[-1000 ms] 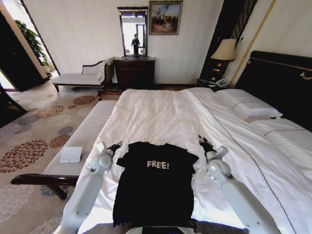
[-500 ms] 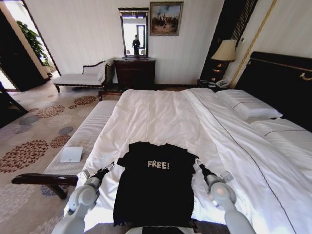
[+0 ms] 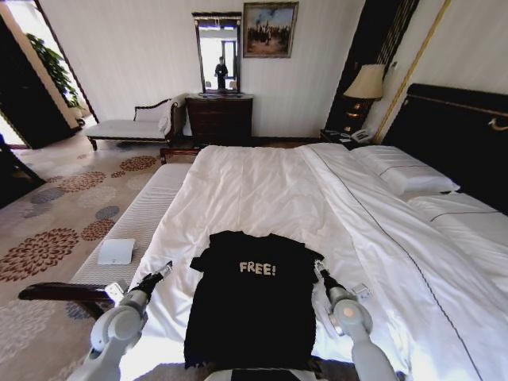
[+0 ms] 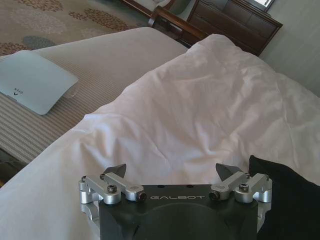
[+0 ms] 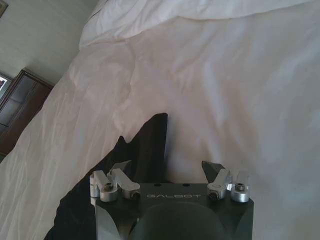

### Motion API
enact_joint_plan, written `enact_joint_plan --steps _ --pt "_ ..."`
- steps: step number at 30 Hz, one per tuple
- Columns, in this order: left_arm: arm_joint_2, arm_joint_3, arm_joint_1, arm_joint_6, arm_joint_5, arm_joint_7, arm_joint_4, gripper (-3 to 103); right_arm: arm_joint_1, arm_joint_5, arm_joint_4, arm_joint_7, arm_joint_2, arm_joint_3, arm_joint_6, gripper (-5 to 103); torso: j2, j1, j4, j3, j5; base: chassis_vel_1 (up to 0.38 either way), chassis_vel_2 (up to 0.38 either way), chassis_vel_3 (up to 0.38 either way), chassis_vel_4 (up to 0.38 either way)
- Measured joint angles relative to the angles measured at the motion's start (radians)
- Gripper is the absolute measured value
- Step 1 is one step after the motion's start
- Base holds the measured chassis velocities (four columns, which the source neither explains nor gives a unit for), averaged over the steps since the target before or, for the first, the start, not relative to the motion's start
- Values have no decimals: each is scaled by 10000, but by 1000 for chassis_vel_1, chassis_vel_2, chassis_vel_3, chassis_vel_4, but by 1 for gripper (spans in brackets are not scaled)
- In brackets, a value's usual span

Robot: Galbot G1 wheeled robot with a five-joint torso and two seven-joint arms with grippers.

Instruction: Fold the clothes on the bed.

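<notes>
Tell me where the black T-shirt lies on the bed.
In the head view the black T-shirt lies flat on the white duvet at the bed's near edge, between the left end effector and the right end effector.

Left tool (image 4: 171,172) open above white duvet (image 4: 200,105); black shirt (image 4: 292,195) corner beside, possibly touching.

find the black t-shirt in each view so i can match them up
Head view: the T-shirt lies flat low in the middle, between the two arms, "FREE!" facing up.
Left wrist view: a black corner shows beside the left claw.
Right wrist view: a sleeve juts out past the right claw.
Shared landmark: the white duvet under the shirt.
</notes>
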State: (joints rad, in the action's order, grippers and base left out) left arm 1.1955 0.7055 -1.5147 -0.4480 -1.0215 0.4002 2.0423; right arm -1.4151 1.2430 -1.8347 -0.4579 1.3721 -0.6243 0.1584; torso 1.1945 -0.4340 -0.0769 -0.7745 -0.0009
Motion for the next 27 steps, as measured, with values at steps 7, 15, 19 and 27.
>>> enact_joint_plan --steps 7,15,19,27 --pt "5 -69 73 25 0 0 -89 100 -328 -8 -283 -220 517 -14 0 54 1 0 1 0 1 0 0 0 0" --pt "49 -93 67 79 9 -1 -142 100 -532 6 -431 -288 773 -86 0 45 0 0 0 0 2 0 0 0 0" --pt "86 -92 19 100 25 -1 -137 100 -529 5 -444 -321 810 -101 -5 41 0 1 0 0 2 0 0 0 0" --pt "233 -83 -172 183 183 -2 -44 100 -366 -12 -463 -384 747 -183 -166 8 0 0 1 -1 2 0 0 0 0"
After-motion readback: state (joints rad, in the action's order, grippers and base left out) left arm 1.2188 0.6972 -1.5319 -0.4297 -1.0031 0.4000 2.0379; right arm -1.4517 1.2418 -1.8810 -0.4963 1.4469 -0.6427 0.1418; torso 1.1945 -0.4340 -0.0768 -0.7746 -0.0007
